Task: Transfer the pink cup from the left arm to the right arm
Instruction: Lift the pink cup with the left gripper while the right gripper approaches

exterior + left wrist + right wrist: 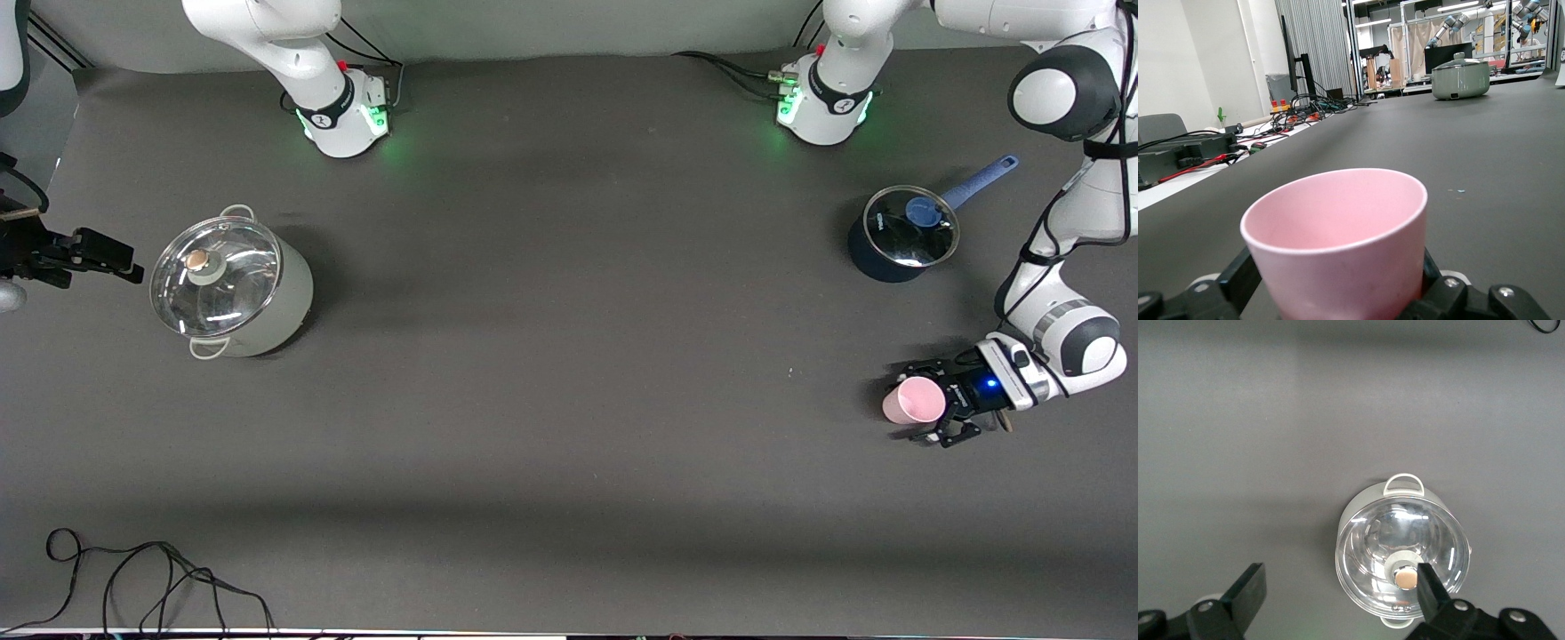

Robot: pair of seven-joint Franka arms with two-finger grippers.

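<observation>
The pink cup (914, 400) is small, pale pink and without a handle. It stands upright between the fingers of my left gripper (923, 403), low over the table at the left arm's end, its mouth turned up. In the left wrist view the cup (1338, 233) fills the foreground and my left gripper (1338, 283) is still open around it, one black finger (1238, 275) at each side. My right gripper (107, 258) is open and empty, up in the air at the right arm's end beside the grey pot; it also shows in the right wrist view (1338, 590).
A grey-green pot with a glass lid (227, 289) stands at the right arm's end, also in the right wrist view (1401, 550) and the left wrist view (1461, 79). A dark blue saucepan with a glass lid (902, 236) stands near the left arm's base. Black cables (133, 578) lie at the near edge.
</observation>
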